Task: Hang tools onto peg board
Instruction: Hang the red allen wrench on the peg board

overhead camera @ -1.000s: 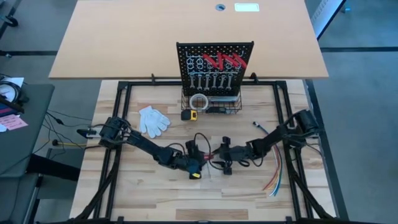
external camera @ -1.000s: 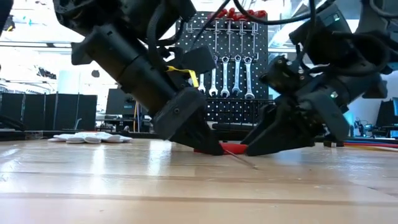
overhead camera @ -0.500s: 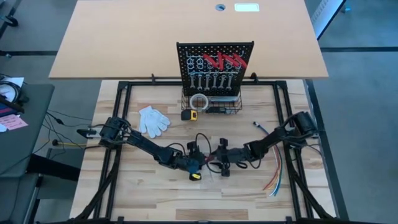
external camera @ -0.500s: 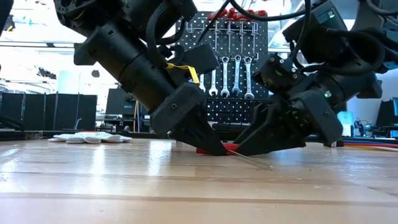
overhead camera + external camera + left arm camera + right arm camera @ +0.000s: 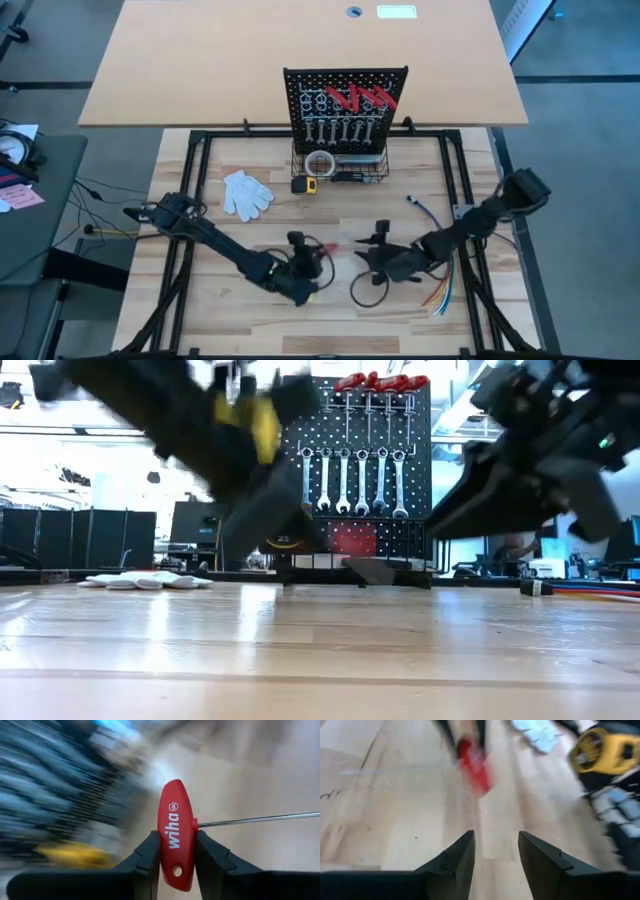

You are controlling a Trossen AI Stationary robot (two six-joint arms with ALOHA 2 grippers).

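My left gripper point(image 5: 177, 855) is shut on a red T-handled tool point(image 5: 175, 830) with a thin silver shaft point(image 5: 255, 819). In the high view they hang over the table's middle point(image 5: 325, 247). My right gripper point(image 5: 496, 845) stands open a little to the right point(image 5: 363, 256), with nothing between its fingers. It faces the blurred red tool point(image 5: 474, 764). The black peg board point(image 5: 345, 85) stands upright at the far edge. Silver wrenches point(image 5: 340, 130) and red-handled tools point(image 5: 355, 98) hang on it by their upper ends. My left gripper pinches the red handle by its two narrow edges point(image 5: 176, 862) between both fingers, toward the end with the small hole. The handle runs along the fingers. The shaft sticks out sideways from the handle's middle. The tool is lifted clear of the table point(image 5: 352, 538).
A white glove point(image 5: 246, 192) lies at the left. A wire basket point(image 5: 372, 172) with a tape roll point(image 5: 321, 162) stands at the board's foot, with a yellow tape measure point(image 5: 308, 184) beside it. Coloured wires point(image 5: 440, 285) lie at the right.
My left gripper has taken hold of the red tool on the table, lifted it clear and rolled its wrist. My right gripper has risen and drawn back toward the table's right, away from the tool. The two grippers, close together before, now stand apart.
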